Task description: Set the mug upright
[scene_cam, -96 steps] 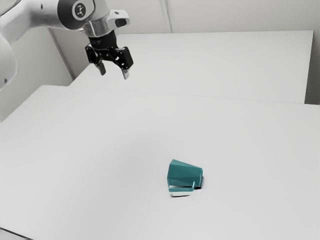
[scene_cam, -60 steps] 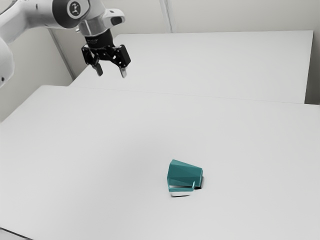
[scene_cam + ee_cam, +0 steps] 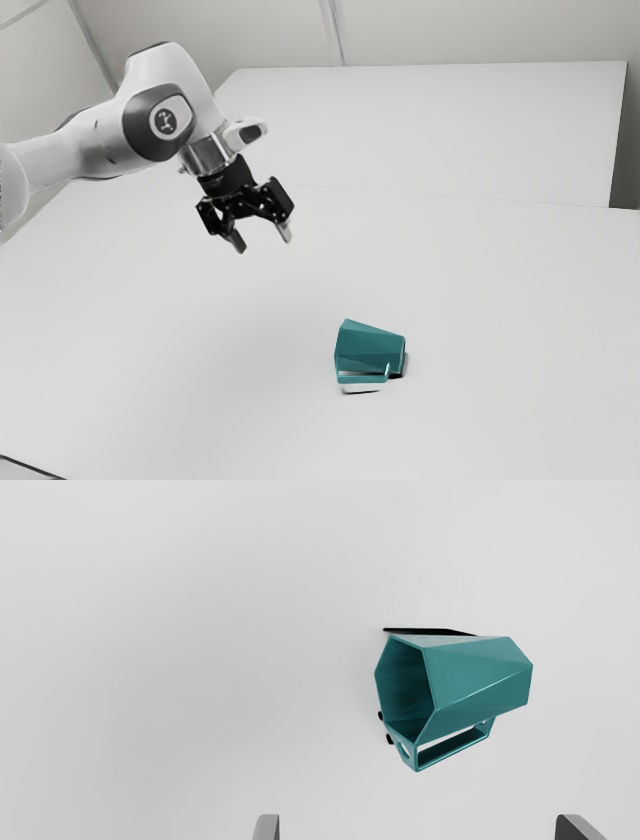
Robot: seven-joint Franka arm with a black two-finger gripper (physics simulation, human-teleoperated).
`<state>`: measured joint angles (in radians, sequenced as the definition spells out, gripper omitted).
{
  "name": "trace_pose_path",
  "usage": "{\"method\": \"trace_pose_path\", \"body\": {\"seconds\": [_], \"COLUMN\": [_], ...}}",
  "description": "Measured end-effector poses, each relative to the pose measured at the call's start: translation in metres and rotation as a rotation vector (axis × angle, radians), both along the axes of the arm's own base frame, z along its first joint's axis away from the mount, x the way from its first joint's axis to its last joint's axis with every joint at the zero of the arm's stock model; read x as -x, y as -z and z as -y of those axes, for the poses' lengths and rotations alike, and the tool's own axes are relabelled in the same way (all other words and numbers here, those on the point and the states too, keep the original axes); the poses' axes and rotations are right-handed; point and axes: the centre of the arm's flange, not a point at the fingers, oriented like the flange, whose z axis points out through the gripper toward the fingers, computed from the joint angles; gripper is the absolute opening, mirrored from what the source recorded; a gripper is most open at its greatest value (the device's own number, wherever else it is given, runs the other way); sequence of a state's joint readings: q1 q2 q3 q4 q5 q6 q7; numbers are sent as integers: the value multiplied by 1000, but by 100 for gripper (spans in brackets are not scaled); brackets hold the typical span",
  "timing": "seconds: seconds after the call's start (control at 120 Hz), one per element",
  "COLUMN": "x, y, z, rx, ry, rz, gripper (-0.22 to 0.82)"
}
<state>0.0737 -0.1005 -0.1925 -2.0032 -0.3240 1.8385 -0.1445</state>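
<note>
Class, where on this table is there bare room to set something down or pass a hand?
Bare table borders the mug on the exterior view's left and right. Occupied: only the mug and its handle; the claw hangs above.

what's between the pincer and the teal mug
In the exterior view, bare white tabletop lies between the pincer and the tipped-over mug.

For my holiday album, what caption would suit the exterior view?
A robot's open tool hovers above a white table, where a teal mug lies on its side.
</note>
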Motion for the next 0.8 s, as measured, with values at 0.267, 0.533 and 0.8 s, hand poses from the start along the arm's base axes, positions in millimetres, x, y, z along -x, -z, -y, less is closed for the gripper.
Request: {"method": "trace_pose_path", "body": {"seconds": [0.267,0.533,0.8], "x": [0,3,1], "y": [86,141,186], "z": [7,10,41], "rx": [153,304,444], "ry": [-155,-217,-110], "rz": [-66,-87,-48], "gripper": [60,60,60]}}
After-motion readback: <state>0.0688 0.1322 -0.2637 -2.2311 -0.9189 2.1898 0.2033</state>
